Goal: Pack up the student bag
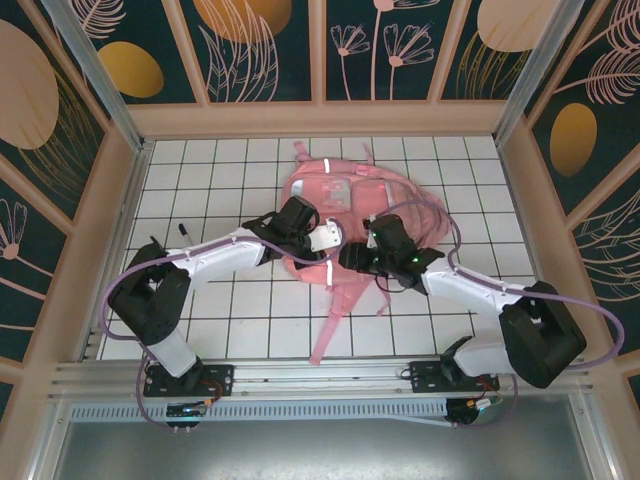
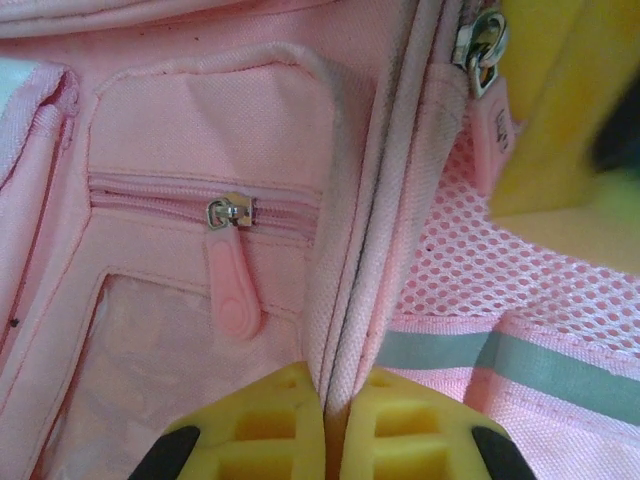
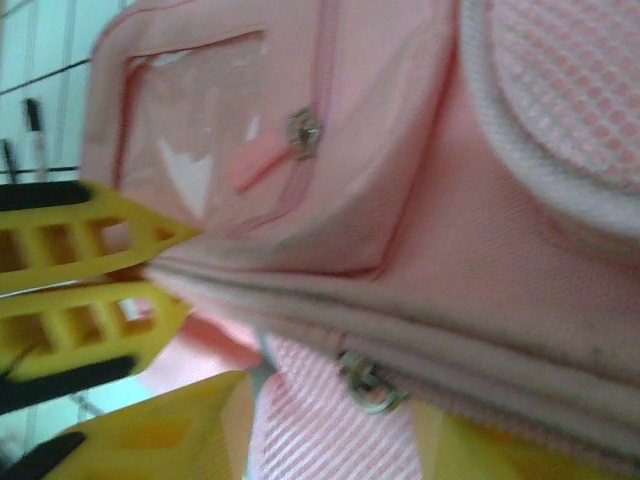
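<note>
left wrist, left hand (image 2: 335,388) nipping corded pink seam of student bag (image 2: 190,130)

Lab test cell: gridded white table (image 1: 230,310), leaf-patterned wall panels (image 1: 262,60), mounting rail (image 1: 320,372).

Soft pink student bag (image 1: 345,190) front-up at the tiled table's (image 1: 200,320) middle, 1 long strap toward the near edge.
</note>
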Tool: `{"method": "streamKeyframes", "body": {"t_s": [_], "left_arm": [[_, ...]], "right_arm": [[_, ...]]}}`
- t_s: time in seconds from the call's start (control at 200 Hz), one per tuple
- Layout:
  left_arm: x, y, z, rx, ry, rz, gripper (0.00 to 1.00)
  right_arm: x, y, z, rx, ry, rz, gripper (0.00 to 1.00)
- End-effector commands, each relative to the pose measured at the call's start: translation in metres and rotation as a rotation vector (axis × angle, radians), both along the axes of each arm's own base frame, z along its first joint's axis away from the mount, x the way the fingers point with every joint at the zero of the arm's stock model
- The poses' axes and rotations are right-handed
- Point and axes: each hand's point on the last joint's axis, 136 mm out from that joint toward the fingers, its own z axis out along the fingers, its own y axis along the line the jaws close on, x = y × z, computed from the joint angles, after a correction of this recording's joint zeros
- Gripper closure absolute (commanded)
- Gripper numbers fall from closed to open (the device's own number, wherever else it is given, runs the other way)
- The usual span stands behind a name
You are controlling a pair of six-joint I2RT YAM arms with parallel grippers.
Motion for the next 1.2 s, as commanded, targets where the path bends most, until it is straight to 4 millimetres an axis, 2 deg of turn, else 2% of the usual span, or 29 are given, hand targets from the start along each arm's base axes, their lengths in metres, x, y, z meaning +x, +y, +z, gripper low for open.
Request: {"method": "streamKeyframes", "body": {"t_s": [0.0,0.06,0.17,0.255,0.32,0.46,0.581,0.636,0.746,0.891,0.971,1.011,1.056,1.121,1.161,1.191], "left_arm": [[-0.008,-0.023,0.042,-0.152,0.015,-0.053,1.0],[-0.009,-0.025,0.043,-0.161,0.018,-0.061,1.0],[-0.011,-0.025,0.042,-0.165,0.017,-0.074,1.0],[-0.006,-0.021,0.039,-0.15,-0.005,-0.057,1.0],[-0.002,-0.016,0.037,-0.141,-0.015,-0.042,1.0],[0.01,0.003,0.033,-0.129,-0.036,-0.004,1.0],[0.023,0.022,0.035,-0.116,-0.104,0.006,1.0],[0.028,0.028,0.035,-0.101,-0.139,0.0,1.0],[0.037,0.04,0.029,-0.049,-0.192,-0.015,1.0],[0.046,0.05,0.027,-0.043,-0.238,-0.067,1.0],[0.06,0.056,0.035,-0.085,-0.271,-0.065,1.0],[0.068,0.06,0.035,-0.101,-0.264,-0.041,1.0],[0.087,0.065,0.042,-0.116,-0.268,0.031,1.0],[0.126,0.072,0.058,-0.171,-0.291,0.244,0.85],[0.147,0.077,0.073,-0.239,-0.294,0.409,0.56],[0.164,0.083,0.072,-0.267,-0.273,0.537,0.45]], "right_arm": [[0.024,-0.019,-0.007,-0.132,-0.066,-0.188,0.61],[0.027,-0.025,-0.012,-0.177,-0.073,-0.245,0.63],[0.035,-0.027,-0.009,-0.228,-0.092,-0.295,0.8],[0.038,-0.026,-0.003,-0.242,-0.095,-0.3,0.86],[0.037,-0.027,0.001,-0.237,-0.093,-0.294,1.0],[0.028,-0.029,0.009,-0.168,-0.067,-0.165,1.0],[0.014,-0.053,0.004,-0.126,-0.018,-0.073,1.0],[0.012,-0.07,0.004,-0.093,-0.007,-0.056,1.0],[0.007,-0.102,0.004,-0.036,0.025,-0.08,1.0],[0.006,-0.134,-0.01,-0.015,0.083,-0.154,1.0],[0.008,-0.133,-0.011,0.004,0.084,-0.153,1.0],[0.008,-0.125,-0.006,0.045,0.075,-0.116,1.0],[0.007,-0.111,0.002,0.102,0.065,-0.057,1.0],[0.003,-0.086,0.014,0.161,0.038,0.043,1.0],[0.0,-0.069,0.022,0.185,0.021,0.108,1.0],[-0.003,-0.055,0.027,0.201,0.007,0.156,1.0]]}}
